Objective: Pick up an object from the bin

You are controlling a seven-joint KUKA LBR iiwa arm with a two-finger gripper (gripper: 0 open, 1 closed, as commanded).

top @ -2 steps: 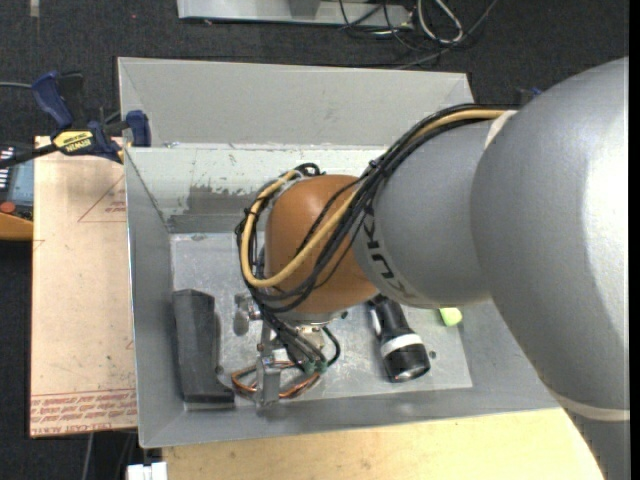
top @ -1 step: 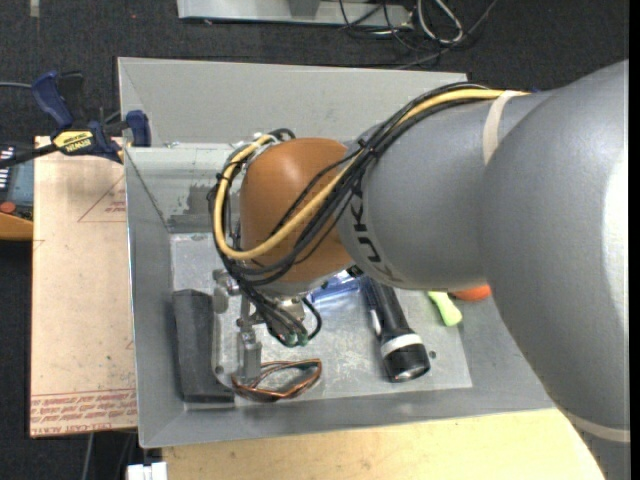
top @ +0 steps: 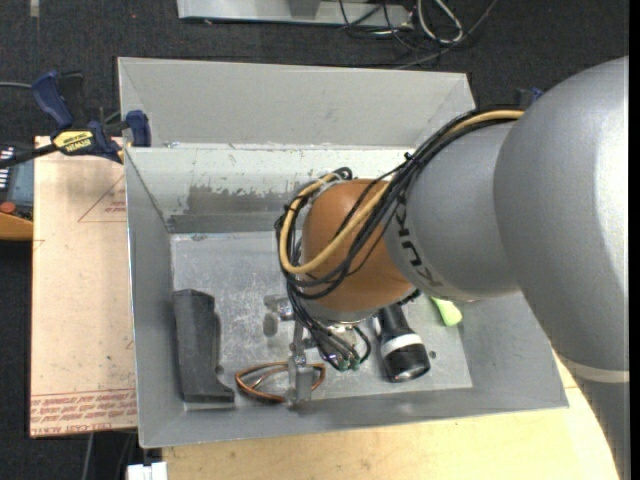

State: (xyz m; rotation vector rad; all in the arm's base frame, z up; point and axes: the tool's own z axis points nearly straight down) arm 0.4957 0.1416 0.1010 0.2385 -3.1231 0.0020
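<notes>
— Where is the gripper (top: 297, 386)?

— Low in the bin (top: 148, 298), near the front wall and a little left of the middle. Its tip is down at the right part of a thin brown loop (top: 262, 369) that lies flat on the floor there.

— Is it holding the loop?

— I cannot tell. The tip and the loop overlap from this angle, and whether the gripper is wide or narrow cannot be made out. Nothing is visibly lifted; the loop lies on the floor.

— What is around it?

— To the left, just beside the loop's left end, lies a dark grey block (top: 198, 343), long and flat, running from the middle of the floor toward the front wall. To the right, near the gripper but apart from it, lies a black cylinder (top: 402, 346) with a pale band at its near end. Beyond that, further right, a small yellow-green piece (top: 447, 312) pokes out from under the arm.

— Anything in the way?

— The arm itself hides a good deal. Its orange cover (top: 345, 248) and the cables (top: 288, 230) looped round it hang right above the gripper and cover the middle and right of the floor. The back left of the floor is bare metal.
</notes>
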